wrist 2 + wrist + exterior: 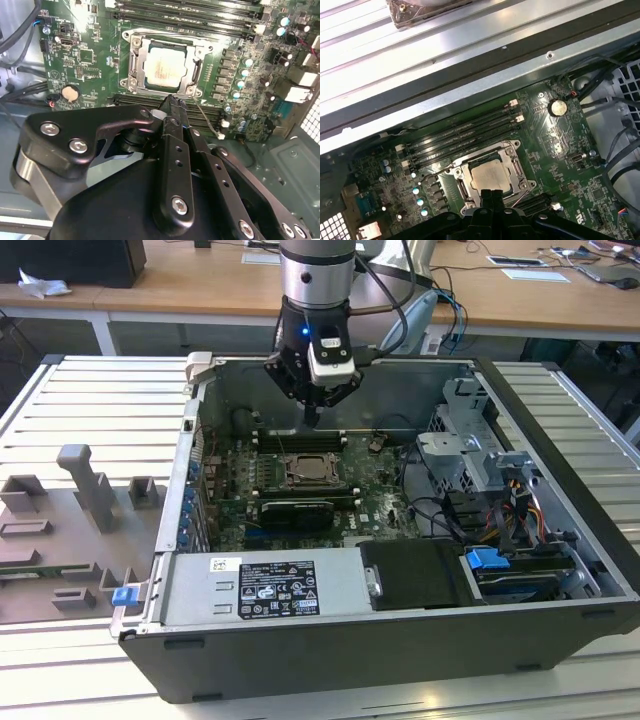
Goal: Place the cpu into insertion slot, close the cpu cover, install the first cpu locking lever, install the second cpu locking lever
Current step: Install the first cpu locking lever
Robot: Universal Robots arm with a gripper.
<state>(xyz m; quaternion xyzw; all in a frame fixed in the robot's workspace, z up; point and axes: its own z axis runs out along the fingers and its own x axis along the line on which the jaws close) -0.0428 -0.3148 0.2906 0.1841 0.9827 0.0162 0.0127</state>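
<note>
A grey tray (60, 530) lies on the exterior view's left. The power supply (190, 595) carries one white label (277, 589), its print unreadable. One cpu (305, 470) sits in the insertion slot (129, 36), with the cpu cover (142, 57) down around it. The gripper (312, 418) hangs near it, clenched on nothing.

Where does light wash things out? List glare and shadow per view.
First wrist view: the ribbed table is blown out white. Second wrist view: the cpu top glares pale. Exterior view: the case interior lies dimmer than the table around it.
</note>
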